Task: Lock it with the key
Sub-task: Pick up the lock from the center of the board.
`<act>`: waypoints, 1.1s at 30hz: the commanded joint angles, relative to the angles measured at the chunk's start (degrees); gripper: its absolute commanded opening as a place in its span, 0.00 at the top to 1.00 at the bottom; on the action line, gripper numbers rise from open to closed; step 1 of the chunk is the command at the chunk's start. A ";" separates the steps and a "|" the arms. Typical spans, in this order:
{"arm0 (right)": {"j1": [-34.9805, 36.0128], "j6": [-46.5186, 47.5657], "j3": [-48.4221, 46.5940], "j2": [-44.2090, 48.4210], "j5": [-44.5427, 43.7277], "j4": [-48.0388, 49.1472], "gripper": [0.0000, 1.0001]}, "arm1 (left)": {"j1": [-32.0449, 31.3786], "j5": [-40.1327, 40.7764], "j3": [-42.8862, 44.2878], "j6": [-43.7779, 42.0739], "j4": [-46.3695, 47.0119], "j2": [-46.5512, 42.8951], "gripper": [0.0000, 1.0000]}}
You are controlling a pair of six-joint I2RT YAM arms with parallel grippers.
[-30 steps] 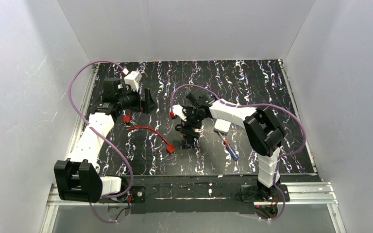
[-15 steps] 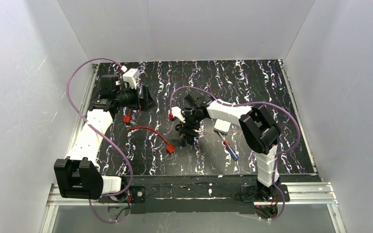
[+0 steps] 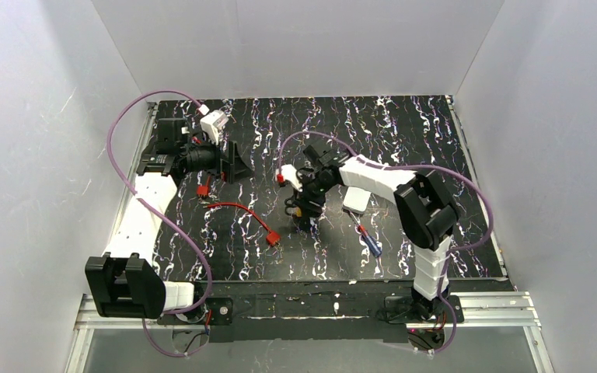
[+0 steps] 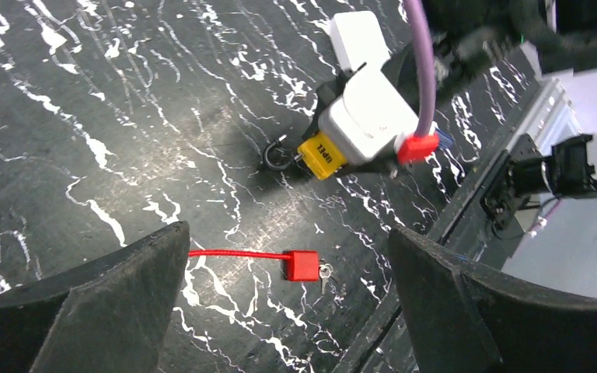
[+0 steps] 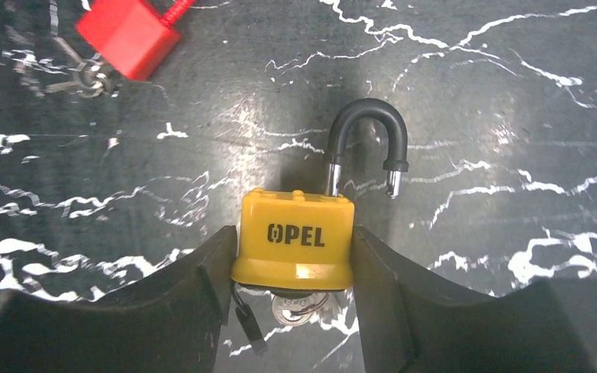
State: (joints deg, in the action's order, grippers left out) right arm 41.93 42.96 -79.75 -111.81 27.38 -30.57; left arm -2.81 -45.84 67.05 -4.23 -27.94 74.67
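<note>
A yellow OPEL padlock (image 5: 295, 233) lies on the black marbled mat, its black shackle (image 5: 365, 132) swung open. A silver key (image 5: 299, 307) sits in the keyhole at its bottom, on a small ring. My right gripper (image 5: 294, 242) is shut on the padlock's body, one finger pressed to each side. From above, the padlock (image 3: 303, 208) shows as a yellow spot under the right gripper (image 3: 306, 202) at mid-table. My left gripper (image 4: 288, 237) hangs wide open and empty near the far left of the mat (image 3: 232, 162), looking towards the padlock (image 4: 320, 155).
A red lock block (image 4: 303, 265) with small keys (image 4: 324, 272) and a red cable (image 3: 237, 208) lies left of the padlock. A white box (image 3: 355, 202) and a blue-handled screwdriver (image 3: 369, 243) lie to the right. White walls enclose the mat.
My right gripper's fingers have closed in from wide open onto the padlock's sides. My left arm has hardly moved, still open.
</note>
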 commanded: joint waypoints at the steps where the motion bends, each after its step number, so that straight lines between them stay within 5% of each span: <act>1: -3.35 -3.31 -4.80 7.60 9.68 -3.83 0.62 | 0.47 -9.82 0.34 -6.02 -3.38 -2.26 0.02; 14: -5.82 -15.57 -3.96 15.21 32.14 -6.30 0.67 | 0.14 -22.28 -3.64 -28.50 -6.55 -7.86 0.03; 25: -6.29 -23.61 -2.78 15.57 43.25 -6.43 0.65 | -9.43 -17.88 -4.75 -46.74 -16.70 -7.58 0.09; 33: -6.32 -32.72 0.69 15.39 48.80 1.62 0.66 | -14.47 -15.16 -3.31 -51.09 -18.26 -5.33 0.18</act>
State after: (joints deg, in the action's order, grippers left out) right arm 35.97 15.75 -79.70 -99.00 69.32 -34.22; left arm -15.53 -62.19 62.30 -51.16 -43.83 68.49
